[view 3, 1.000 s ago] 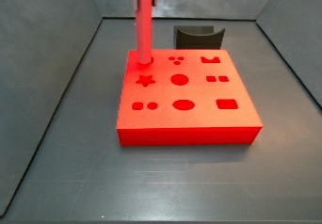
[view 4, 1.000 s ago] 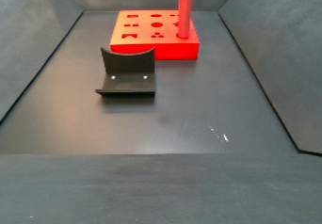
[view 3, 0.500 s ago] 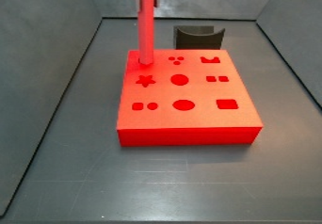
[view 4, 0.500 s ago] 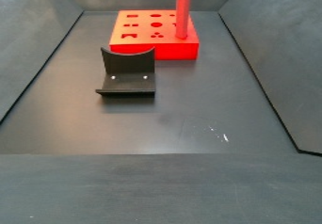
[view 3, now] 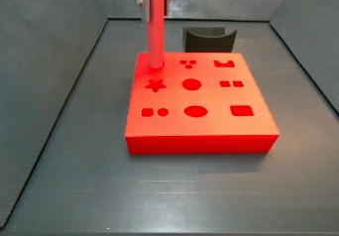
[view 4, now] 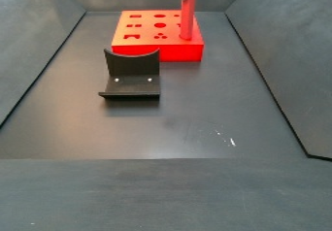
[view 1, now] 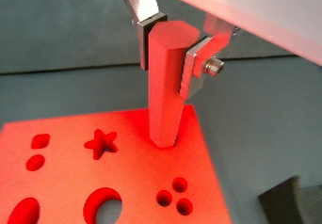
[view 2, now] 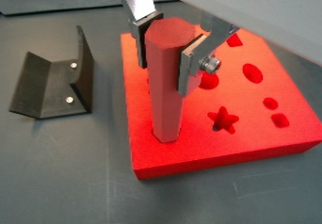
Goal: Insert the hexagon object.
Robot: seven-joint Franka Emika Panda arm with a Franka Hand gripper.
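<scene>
The hexagon object [view 1: 167, 82] is a long bright red-pink prism standing upright, also seen in the wrist view [view 2: 168, 82] and in both side views [view 3: 155, 27] [view 4: 185, 10]. Its lower end meets the top of the large red block [view 3: 196, 106] near a corner; the block also shows in the wrist views [view 1: 75, 171] [view 2: 239, 124] and a side view [view 4: 149, 33]. My gripper [view 1: 171, 41] [view 2: 169, 44] is shut on the rod's top end, silver fingers [view 1: 198, 63] on two opposite sides. The gripper sits at the top edge of both side views.
The red block has several shaped holes, among them a star [view 3: 154, 84] and circles [view 3: 192, 83]. The fixture [view 4: 130, 75], a dark L-shaped bracket, stands on the floor beside the block; it also shows in a side view [view 3: 208, 37]. Grey walls surround the dark floor.
The rod and gripper have come down slightly and the rod's lower end sits a little farther back on the block than one second ago.
</scene>
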